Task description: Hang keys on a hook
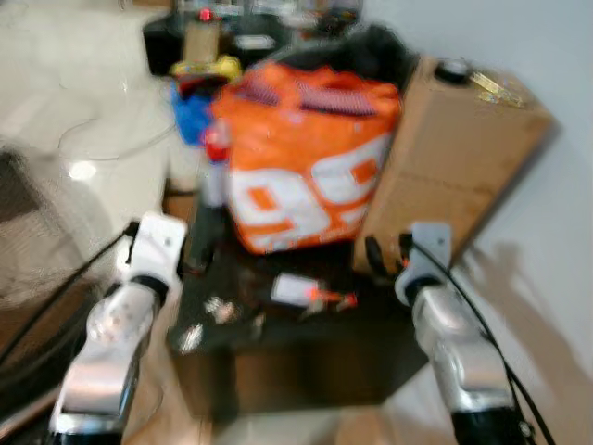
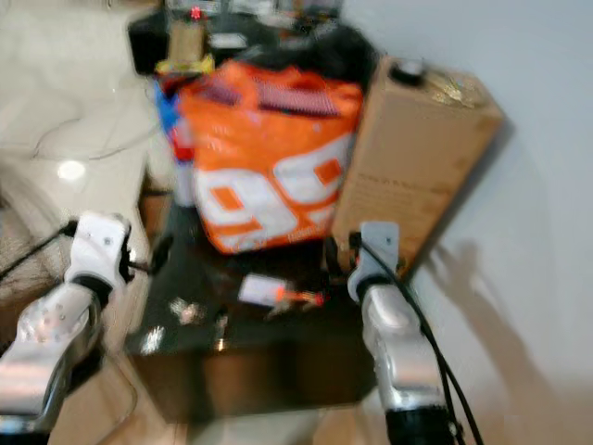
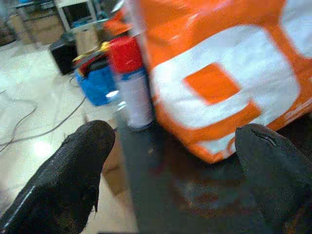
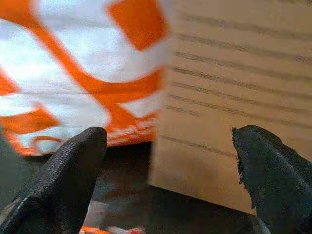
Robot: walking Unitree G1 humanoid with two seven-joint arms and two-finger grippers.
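Observation:
The picture is blurred. On a low black table (image 1: 278, 362) lie a white tag with an orange-red piece (image 1: 306, 293) and small shiny metal bits (image 1: 220, 311), possibly keys. My left gripper (image 1: 193, 255) hovers open at the table's left edge, facing a red-capped spray can (image 3: 131, 83) and the orange-and-white bag (image 1: 306, 158). At the table's right side my right gripper (image 1: 384, 255) is open too, pointing at the seam between the bag (image 4: 73, 73) and a cardboard box (image 4: 234, 97). Nothing sits between either pair of fingers.
The tall cardboard box (image 1: 454, 158) leans against the pale wall, with gold-coloured metal pieces (image 1: 496, 88) and a dark round thing (image 1: 454, 69) on top. Blue and yellow items (image 1: 195, 93) and dark equipment stand behind. Cables cross the shiny floor (image 1: 83, 120) at left.

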